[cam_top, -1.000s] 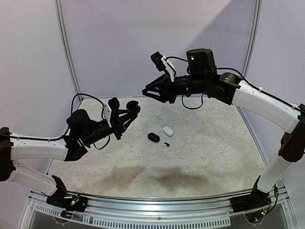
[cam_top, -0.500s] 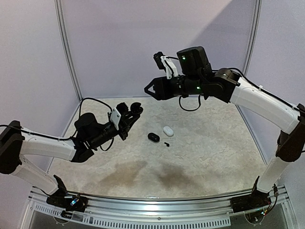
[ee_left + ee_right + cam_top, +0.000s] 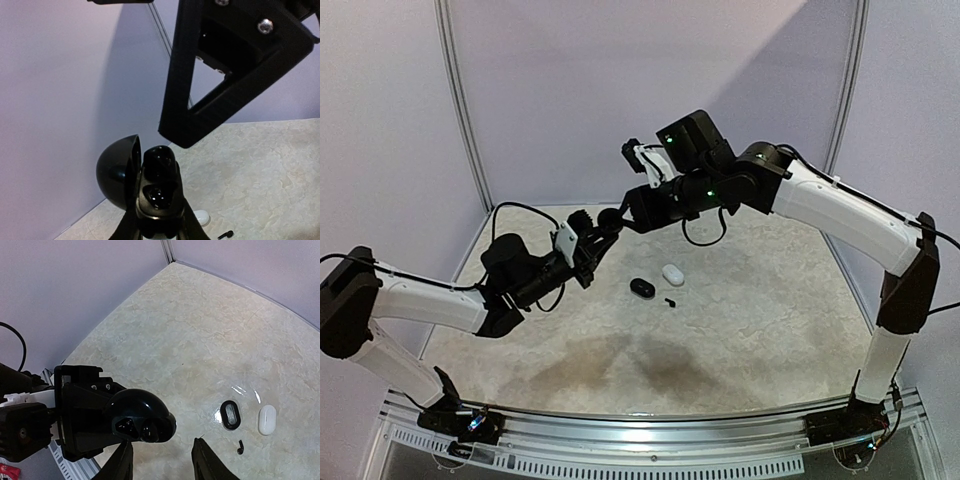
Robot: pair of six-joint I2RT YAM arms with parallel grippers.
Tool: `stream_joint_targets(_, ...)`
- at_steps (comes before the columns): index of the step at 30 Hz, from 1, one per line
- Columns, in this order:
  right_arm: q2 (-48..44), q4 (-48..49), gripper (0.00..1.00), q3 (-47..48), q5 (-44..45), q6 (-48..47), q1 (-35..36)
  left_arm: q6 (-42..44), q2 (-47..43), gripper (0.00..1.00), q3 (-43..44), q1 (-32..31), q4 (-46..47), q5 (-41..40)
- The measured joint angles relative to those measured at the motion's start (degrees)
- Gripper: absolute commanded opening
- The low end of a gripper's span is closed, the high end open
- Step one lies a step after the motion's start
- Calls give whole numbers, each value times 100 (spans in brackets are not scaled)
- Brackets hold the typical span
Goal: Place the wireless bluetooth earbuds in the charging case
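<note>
**Two arms meet above the table [image 3: 770, 330], with an open case between them.**

The left gripper [image 3: 157, 229] is closed tight on the black case [image 3: 156, 187]. It holds the case up in the air with the lid [image 3: 116, 172] swung back. The right gripper [image 3: 626, 208] hangs just beside the case. Its fingers [image 3: 202, 460] are a little apart and nothing shows between them. A shiny lump sits in the top cup, but it is too dark to tell if it is a bud. One tiny black bud [image 3: 240, 446] lies on the table near a black oval thing [image 3: 230, 414] and a white pod [image 3: 266, 419]. To do this well, the left gripper should likely keep the case steady. The right gripper should pinch the bud softly by its round part, then lower it straight into a free cup.
</note>
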Motion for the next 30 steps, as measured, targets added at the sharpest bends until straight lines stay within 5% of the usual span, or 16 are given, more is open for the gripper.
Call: stream_joint_targets(30, 232, -188, 21, 341, -61, -39, 55, -7, 109, 0, 173, -20, -2, 142)
